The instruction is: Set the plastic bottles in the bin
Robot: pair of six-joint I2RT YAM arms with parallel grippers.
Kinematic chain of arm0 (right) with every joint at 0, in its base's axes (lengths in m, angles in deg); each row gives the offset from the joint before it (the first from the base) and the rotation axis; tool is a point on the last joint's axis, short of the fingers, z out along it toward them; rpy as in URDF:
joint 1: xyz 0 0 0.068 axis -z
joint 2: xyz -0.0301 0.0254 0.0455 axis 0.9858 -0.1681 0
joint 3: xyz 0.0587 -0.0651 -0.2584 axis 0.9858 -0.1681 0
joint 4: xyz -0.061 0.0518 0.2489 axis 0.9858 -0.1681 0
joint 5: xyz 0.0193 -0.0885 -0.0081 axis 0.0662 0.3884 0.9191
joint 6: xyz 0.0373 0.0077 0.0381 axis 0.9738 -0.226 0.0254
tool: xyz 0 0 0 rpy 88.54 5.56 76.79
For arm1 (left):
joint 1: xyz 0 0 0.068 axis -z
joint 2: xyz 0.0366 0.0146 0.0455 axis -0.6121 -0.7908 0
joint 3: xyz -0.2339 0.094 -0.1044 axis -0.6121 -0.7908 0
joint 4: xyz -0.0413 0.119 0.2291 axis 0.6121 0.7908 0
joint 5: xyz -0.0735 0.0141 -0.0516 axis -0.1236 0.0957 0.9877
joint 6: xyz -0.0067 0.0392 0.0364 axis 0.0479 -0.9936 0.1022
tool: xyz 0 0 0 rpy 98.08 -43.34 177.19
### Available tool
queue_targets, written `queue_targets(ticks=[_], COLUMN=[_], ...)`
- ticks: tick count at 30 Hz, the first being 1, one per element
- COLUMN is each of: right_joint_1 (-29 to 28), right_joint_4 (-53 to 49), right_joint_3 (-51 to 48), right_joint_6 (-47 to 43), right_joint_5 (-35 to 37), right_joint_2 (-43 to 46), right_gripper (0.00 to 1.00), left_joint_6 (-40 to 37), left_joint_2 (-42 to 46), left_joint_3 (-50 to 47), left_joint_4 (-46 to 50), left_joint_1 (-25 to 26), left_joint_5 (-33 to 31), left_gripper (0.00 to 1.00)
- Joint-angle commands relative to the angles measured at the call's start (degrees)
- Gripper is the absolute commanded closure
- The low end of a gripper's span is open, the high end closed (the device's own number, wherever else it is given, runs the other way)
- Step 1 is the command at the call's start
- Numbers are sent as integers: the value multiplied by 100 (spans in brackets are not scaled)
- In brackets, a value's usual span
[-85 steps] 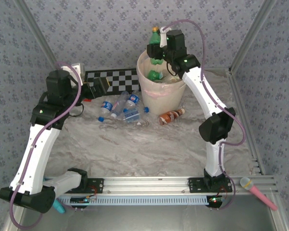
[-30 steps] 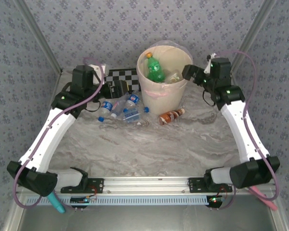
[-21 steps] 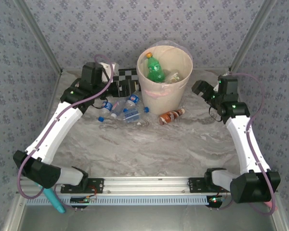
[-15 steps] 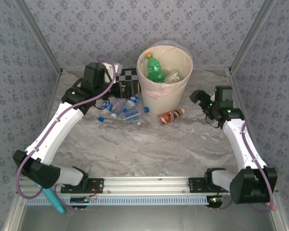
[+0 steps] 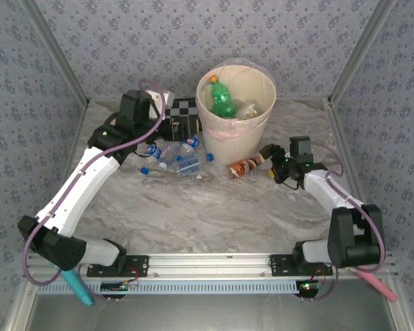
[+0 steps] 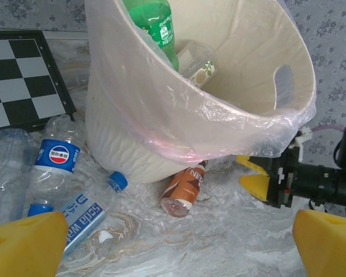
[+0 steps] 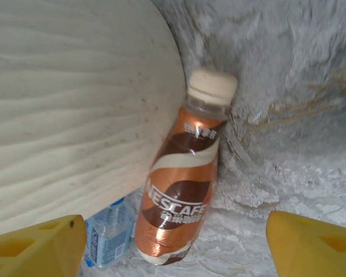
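We judge the job partly done: some bottles are in, several are not. The bin [image 5: 238, 143] stands at twelve o'clock on the table [image 5: 207, 214], its clear liner [image 6: 219, 124] folded over the rim. Inside we see a green bottle [image 5: 223, 98] leaning at the ten o'clock side and, beside it toward the centre, a clear bottle [image 6: 196, 60] with a pale label. Whatever lies deeper is hidden from us.

Left to do: a brown-labelled bottle [image 7: 181, 184] lies on its side touching the foot of the bin at five o'clock, its cream cap at the three o'clock end. At the bin's eight o'clock a loose heap of blue-labelled bottles [image 5: 174, 155] lies on the table, the nearest just beside the bin wall. We make out at least four, but they overlap too much for a sure count.

The right gripper [image 6: 255, 175] sits low at the bin's four o'clock, aimed at the brown-labelled bottle. In its wrist view the fingers stand wide on either side of the bottle without touching it, so it is released and holds nothing. The left gripper [image 6: 177, 239] hangs near the heap at the bin's nine o'clock, fingers spread wide, also empty. Our guess is that the brown-labelled bottle goes next — then the heap.
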Motion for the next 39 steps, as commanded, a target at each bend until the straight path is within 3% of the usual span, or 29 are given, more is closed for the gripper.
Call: queue_targets(ticks=[1, 15, 25, 31, 39], right_joint_1=[-151, -612, -627, -567, -291], right_joint_4=[591, 1668, 1594, 1536, 926], right_joint_3=[-119, 112, 232, 129, -65], right_joint_6=[569, 1254, 1124, 1040, 730], right_joint_5=[-253, -660, -565, -476, -253], right_joint_2=[-301, -1822, -2249, -2006, -1172], right_gripper=[19, 27, 24, 41, 44], left_joint_6=[-88, -70, -35, -35, -42], left_joint_2=[233, 607, 618, 572, 506], left_joint_3=[21, -166, -150, -105, -43], left_joint_4=[48, 215, 259, 268, 277], left_joint_1=[32, 32, 31, 32, 31], left_joint_5=[-117, -412, -464, -467, -423], left_gripper=[0, 0, 0, 0, 0])
